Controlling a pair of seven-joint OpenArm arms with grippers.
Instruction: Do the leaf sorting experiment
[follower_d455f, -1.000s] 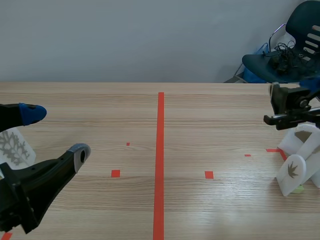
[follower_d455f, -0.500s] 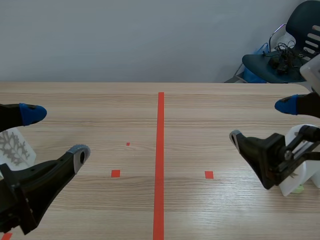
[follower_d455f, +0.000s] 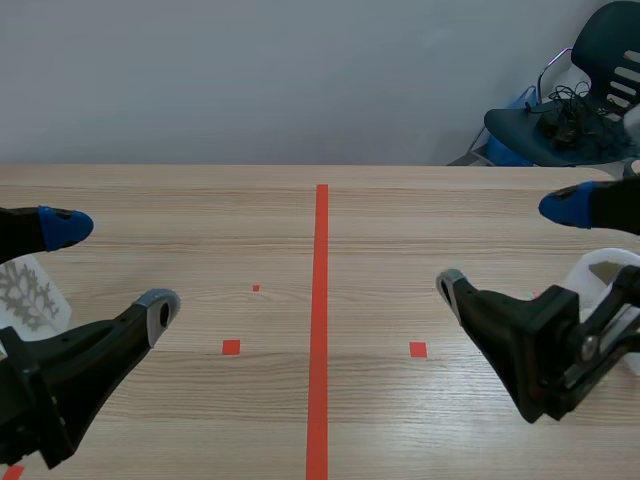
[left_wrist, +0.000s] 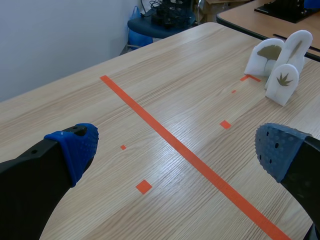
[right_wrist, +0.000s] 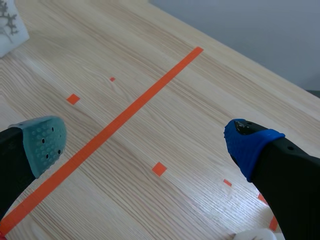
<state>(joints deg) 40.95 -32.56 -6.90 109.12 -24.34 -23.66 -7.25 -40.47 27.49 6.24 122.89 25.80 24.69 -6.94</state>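
Three white foam leaf cards (left_wrist: 278, 65) stand together at the table's far right: one shows a fan-shaped leaf, one a pointed brown leaf (left_wrist: 284, 79). In the scene view my right arm hides most of this group (follower_d455f: 606, 268). Another white card with a pale branching leaf (follower_d455f: 24, 292) stands at the left edge, behind my left gripper (follower_d455f: 108, 266), and shows too in the right wrist view (right_wrist: 7, 24). The left gripper (left_wrist: 175, 150) hangs open over bare table. My right gripper (follower_d455f: 508, 246) (right_wrist: 146, 142) is open too, just left of the card group, nothing between its fingers.
An orange-red tape line (follower_d455f: 320, 320) runs down the table's middle, with small tape squares on both sides. A dark office chair (follower_d455f: 575, 110) with cables on its seat stands beyond the table's far right corner.
My right gripper has come away from above the white cards at the right, swung level toward the table's middle and opened wide. The left arm has stayed still.
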